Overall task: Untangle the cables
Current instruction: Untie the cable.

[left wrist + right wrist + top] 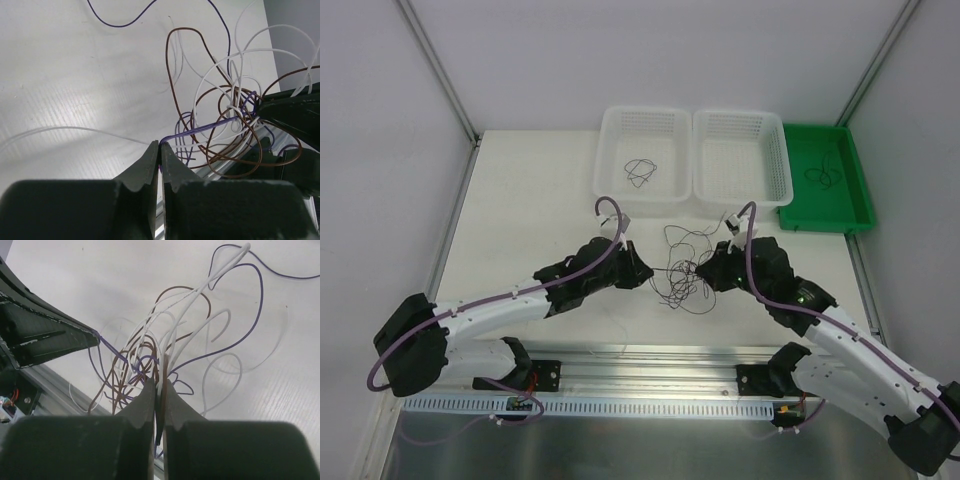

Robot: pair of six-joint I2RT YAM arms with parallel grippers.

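Bright, even, diffuse light; the white table (520, 230) looks near washed out, with a soft sheen in the left wrist view; cables (145, 347) cast faint shadows; close foreground is dark, blurred

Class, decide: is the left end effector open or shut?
Shut: the left end effector pinches a purple cable, fingers together.

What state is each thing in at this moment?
cable tangle: knotted, pulled from two sides.
left pincer: shut on a purple strand.
right pincer: shut on the cable tangle.
left basket: holds one loose cable.
right basket: no cable seen inside.
green tray: holds a second loose cable.
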